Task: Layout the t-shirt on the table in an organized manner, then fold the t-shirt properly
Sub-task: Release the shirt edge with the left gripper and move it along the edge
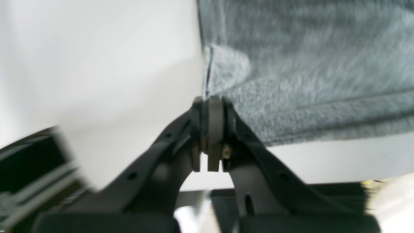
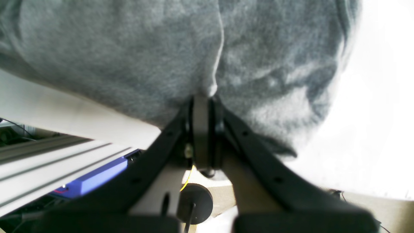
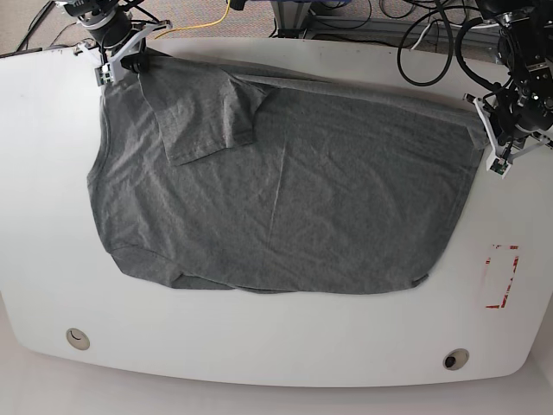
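Black claw (image 1: 210, 106) arms with grey pads, white wrist brackets.

In the base view the right arm reaches to about 11 o'clock, its black two-fingered right tool (image 2: 202, 100) pinched tight on the heather-grey cotton t-shirt (image 3: 285, 199). The left arm sits near 2 o'clock, its matching black left tool (image 1: 212, 103) likewise clamped on the shirt's edge.

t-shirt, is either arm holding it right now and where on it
Both are. The left gripper is shut on the t-shirt at a hem corner, and the right gripper is shut on a pinch of its edge near the folded-over sleeve.
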